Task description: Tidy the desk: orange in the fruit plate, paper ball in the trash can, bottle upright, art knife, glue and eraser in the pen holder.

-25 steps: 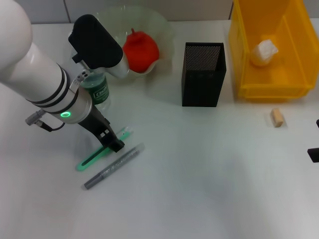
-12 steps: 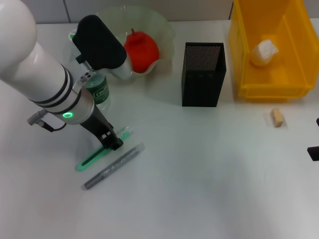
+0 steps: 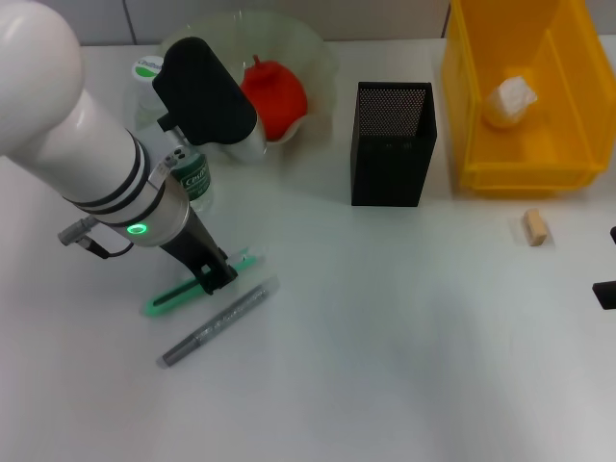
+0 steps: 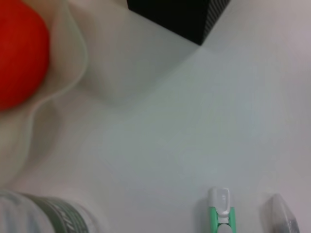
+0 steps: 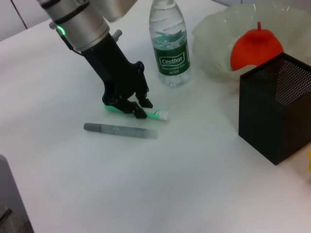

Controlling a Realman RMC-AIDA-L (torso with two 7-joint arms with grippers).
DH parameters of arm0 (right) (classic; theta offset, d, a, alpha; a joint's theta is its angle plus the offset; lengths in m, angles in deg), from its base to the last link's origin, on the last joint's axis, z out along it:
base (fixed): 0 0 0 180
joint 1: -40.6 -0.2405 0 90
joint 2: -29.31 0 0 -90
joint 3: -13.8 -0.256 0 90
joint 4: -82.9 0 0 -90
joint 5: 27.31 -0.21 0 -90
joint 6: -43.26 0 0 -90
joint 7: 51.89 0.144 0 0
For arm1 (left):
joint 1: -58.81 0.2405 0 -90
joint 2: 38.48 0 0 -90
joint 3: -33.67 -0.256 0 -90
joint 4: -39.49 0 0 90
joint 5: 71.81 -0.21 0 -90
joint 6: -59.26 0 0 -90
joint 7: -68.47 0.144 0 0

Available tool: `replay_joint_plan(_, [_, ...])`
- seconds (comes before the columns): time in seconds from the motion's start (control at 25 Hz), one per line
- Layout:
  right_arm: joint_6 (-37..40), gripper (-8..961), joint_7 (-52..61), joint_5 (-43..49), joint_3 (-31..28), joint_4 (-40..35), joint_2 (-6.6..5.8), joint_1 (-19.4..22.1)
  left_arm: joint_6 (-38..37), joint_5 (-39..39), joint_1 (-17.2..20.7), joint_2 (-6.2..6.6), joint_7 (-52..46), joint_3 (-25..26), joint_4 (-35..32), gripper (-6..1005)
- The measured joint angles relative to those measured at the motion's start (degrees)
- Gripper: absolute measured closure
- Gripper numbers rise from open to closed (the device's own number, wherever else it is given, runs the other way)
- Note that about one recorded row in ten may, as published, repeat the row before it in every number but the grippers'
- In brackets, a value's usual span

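My left gripper (image 3: pixel 218 276) is down on the table and shut on the green art knife (image 3: pixel 189 289), also seen in the right wrist view, gripper (image 5: pixel 141 108) and knife (image 5: pixel 156 115). The grey glue pen (image 3: pixel 219 322) lies just in front of it. The bottle (image 3: pixel 190 175) stands upright behind the arm. The orange (image 3: pixel 272 96) is in the fruit plate (image 3: pixel 318 53). The black mesh pen holder (image 3: pixel 392 144) stands mid-table. The paper ball (image 3: pixel 510 100) is in the yellow bin (image 3: pixel 568 154). The eraser (image 3: pixel 534 227) lies in front of the bin. My right gripper (image 3: pixel 606 294) is parked at the right edge.
My left arm covers the table's left side and part of the bottle. In the left wrist view the knife tip (image 4: pixel 220 206), glue pen end (image 4: pixel 282 219), bottle label (image 4: pixel 46 218), plate rim (image 4: pixel 73 73) and pen holder corner (image 4: pixel 187 19) show.
The left arm has shifted slightly right and toward the front. The art knife has swung with the gripper to a flatter angle, its left end raised. The glue pen has not moved.
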Motion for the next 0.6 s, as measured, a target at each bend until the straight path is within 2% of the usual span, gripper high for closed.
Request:
replay_joint_plan(0.24, [0.01,199,0.06,0.00,-0.47,0.05,-0.11,-0.08,-0.11,0.00,1.10,0.10,-0.06,0.52,-2.53,809])
replay_joint_plan(0.32, [0.01,199,0.07,0.00,-0.74,0.30,-0.18,-0.08,-5.14,1.68,6.81,0.29,2.35,7.16,-14.50,805])
replay_joint_plan(0.36, [0.02,199,0.07,0.00,-1.45,0.93,-0.29,-0.17,-6.05,2.48,7.78,0.27,3.03,8.45,-16.48,803])
replay_joint_plan(0.4, [0.02,199,0.07,0.00,-1.45,0.93,-0.29,-0.17,-8.62,7.96,10.75,0.29,5.51,12.72,-22.24,801])
replay_joint_plan(0.44, [0.02,199,0.07,-0.01,-2.24,1.27,-0.31,-0.26,-8.83,8.78,11.12,0.28,5.81,13.33,-22.91,799])
replay_joint_plan(0.56, [0.41,199,-2.28,-0.97,-7.18,3.46,-0.32,-0.30,-10.98,24.32,14.56,0.34,11.82,20.25,-26.85,794])
replay_joint_plan(0.6, [0.41,200,-2.28,-0.97,-7.18,3.46,-0.32,-0.30,-10.98,24.32,14.56,0.34,11.82,20.25,-26.85,792])
